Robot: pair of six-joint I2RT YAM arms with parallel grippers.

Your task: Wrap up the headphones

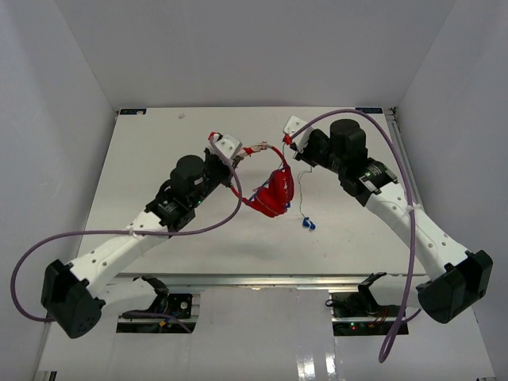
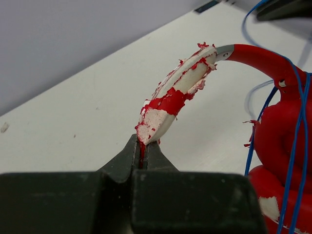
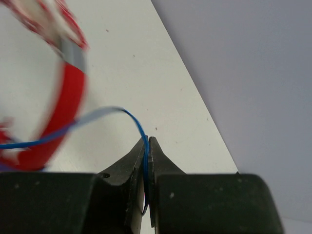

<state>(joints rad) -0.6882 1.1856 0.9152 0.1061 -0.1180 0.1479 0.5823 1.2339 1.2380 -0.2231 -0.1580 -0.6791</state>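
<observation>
The red headphones (image 1: pixel 274 192) hang in the air between my two arms, earcups down. My left gripper (image 1: pixel 240 154) is shut on the worn red-and-white headband (image 2: pixel 170 100); the red earcups (image 2: pixel 280 146) show at the right of the left wrist view with blue cable (image 2: pixel 298 122) running over them. My right gripper (image 1: pixel 287 141) is shut on the thin blue cable (image 3: pixel 139 127), which runs left past the blurred red headband (image 3: pixel 68 102). The cable hangs down to the small blue plug (image 1: pixel 307 224), near the table.
The white table (image 1: pixel 159 143) has grey walls on the left, back and right. Thick purple robot cables (image 1: pixel 401 171) loop from both arms. The table's near edge and the arm bases lie at the bottom of the top view.
</observation>
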